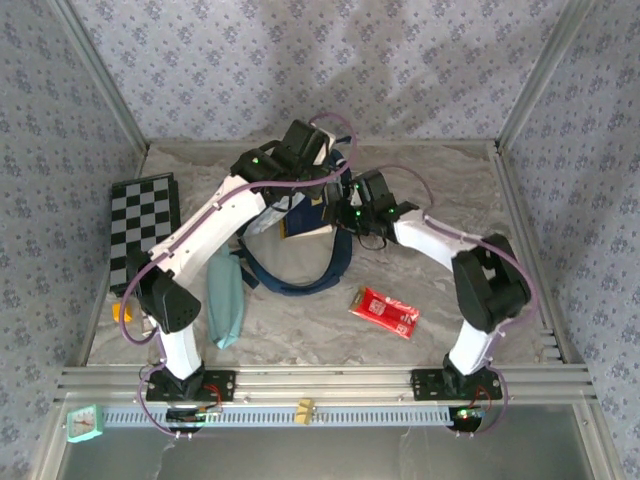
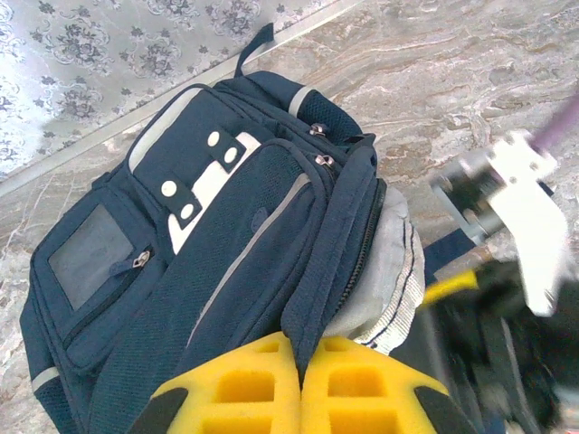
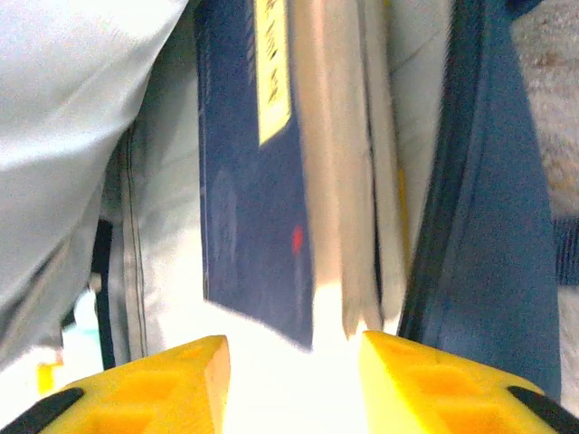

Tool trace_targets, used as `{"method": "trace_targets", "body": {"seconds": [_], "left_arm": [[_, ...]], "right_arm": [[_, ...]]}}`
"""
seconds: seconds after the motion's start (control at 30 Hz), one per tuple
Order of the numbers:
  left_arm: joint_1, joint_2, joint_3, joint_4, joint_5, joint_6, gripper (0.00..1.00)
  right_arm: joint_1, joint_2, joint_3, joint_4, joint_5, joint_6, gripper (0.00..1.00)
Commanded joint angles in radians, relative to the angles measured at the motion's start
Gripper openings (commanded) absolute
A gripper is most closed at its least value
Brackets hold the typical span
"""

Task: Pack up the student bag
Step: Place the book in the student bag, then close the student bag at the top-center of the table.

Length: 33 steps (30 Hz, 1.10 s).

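Straps [image 1: 295,287] of dark navy webbing loop out from the large navy blue fabric student bag [image 2: 226,235]. The student bag lies on the grey marble-patterned table [image 1: 450,190], directly under the wrists of both arms in the top view.

The left wrist view shows the student bag's front: a white-grey panel with round studs [image 2: 204,176], a pale stripe down the front pocket [image 2: 253,244] and a small zipped side pocket [image 2: 95,262]. The left jaws are fully closed. Their yellow fingers [image 2: 240,384] pinch the navy mesh edge of the student bag at its opening, beside the pale grey lining [image 2: 389,271].

The right jaws sit at the mouth of the student bag and stand partly apart, with yellow fingers [image 3: 172,380] on either side of a bright gap. A flat navy blue book with a yellow label [image 3: 244,181] stands inside the student bag just beyond that gap, its cream pages on the side toward the navy rim [image 3: 488,226]. As far as can be seen, neither finger touches the book and the jaws hold nothing.

Left of the student bag lies a black-and-white chequered board [image 1: 143,225]. A teal fabric pouch [image 1: 226,300] lies just beside the straps, nearer the left arm's base. A red rectangular packet [image 1: 384,311] lies apart from the student bag, toward the right arm's base.
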Motion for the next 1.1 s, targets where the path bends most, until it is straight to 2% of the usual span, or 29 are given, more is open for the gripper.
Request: {"method": "trace_targets", "body": {"seconds": [0.0,0.07,0.17,0.23,0.4,0.53,0.7,0.73,0.83,0.9,1.0,1.07], "left_arm": [[-0.002,-0.026,0.042,0.111,-0.002,-0.028,0.0],[-0.001,-0.025,0.037,0.114,-0.004,-0.032,0.0],[0.002,-0.024,0.042,0.112,0.004,-0.037,0.0],[0.002,-0.025,0.043,0.106,0.006,-0.047,0.0],[0.001,-0.027,0.031,0.095,0.027,-0.068,0.0],[0.006,-0.039,0.005,0.102,0.049,-0.071,0.0],[0.021,-0.044,-0.052,0.106,0.121,-0.097,0.06],[0.025,-0.05,-0.066,0.106,0.147,-0.104,0.1],[0.038,-0.095,-0.122,0.116,0.248,-0.129,0.34],[0.052,-0.156,-0.192,0.156,0.294,-0.156,0.46],[0.1,-0.274,-0.345,0.253,0.349,-0.214,0.56],[0.159,-0.341,-0.446,0.283,0.35,-0.247,0.6]], "right_arm": [[0.073,-0.038,-0.065,-0.079,0.124,-0.026,0.33],[0.104,-0.02,-0.091,-0.032,0.141,-0.004,0.23],[0.098,0.058,-0.071,0.033,0.113,0.012,0.08],[0.093,0.097,-0.053,0.089,0.128,0.004,0.04],[0.076,0.124,-0.031,0.258,0.113,-0.016,0.06],[0.081,0.078,-0.061,0.223,0.079,-0.062,0.12],[0.043,-0.102,-0.209,0.141,0.042,-0.091,0.22],[0.03,-0.153,-0.238,0.099,0.055,-0.097,0.24],[-0.015,-0.298,-0.291,-0.052,0.113,-0.105,0.3],[-0.062,-0.37,-0.305,-0.154,0.131,-0.106,0.33],[-0.152,-0.434,-0.314,-0.266,0.124,-0.081,0.36],[-0.197,-0.456,-0.345,-0.227,0.041,-0.045,0.44]]}}
